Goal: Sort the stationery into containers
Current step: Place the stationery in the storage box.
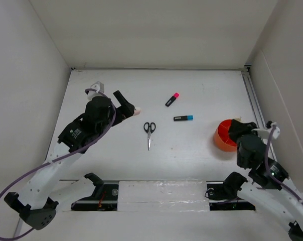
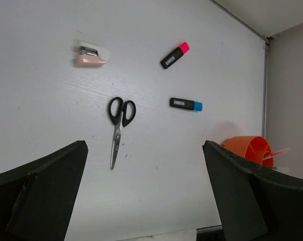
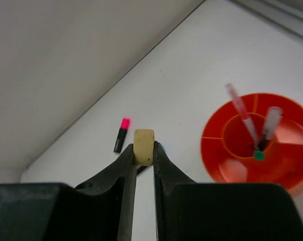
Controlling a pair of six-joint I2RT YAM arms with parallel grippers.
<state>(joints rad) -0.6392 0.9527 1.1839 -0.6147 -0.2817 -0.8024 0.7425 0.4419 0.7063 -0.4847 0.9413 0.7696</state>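
My left gripper (image 1: 126,104) (image 2: 144,150) hangs open over the left of the table with nothing between its fingers. A pink-and-white stationery piece (image 1: 137,111) (image 2: 91,54) lies on the table just beyond its fingertips. Black-handled scissors (image 1: 149,133) (image 2: 119,125) lie mid-table. Further back lie a pink-capped marker (image 1: 172,99) (image 2: 174,55) (image 3: 121,134) and a blue-capped marker (image 1: 183,118) (image 2: 186,104). My right gripper (image 1: 237,123) (image 3: 144,150) is shut on a small yellow eraser (image 3: 144,145), raised beside the orange tub (image 1: 222,136) (image 2: 249,148) (image 3: 211,150). Thin pens (image 3: 244,120) stand in its centre cup.
White walls close in the table at the left, back and right. A metal rail (image 1: 254,98) runs along the right edge behind the tub. Both arm bases sit at the near edge.
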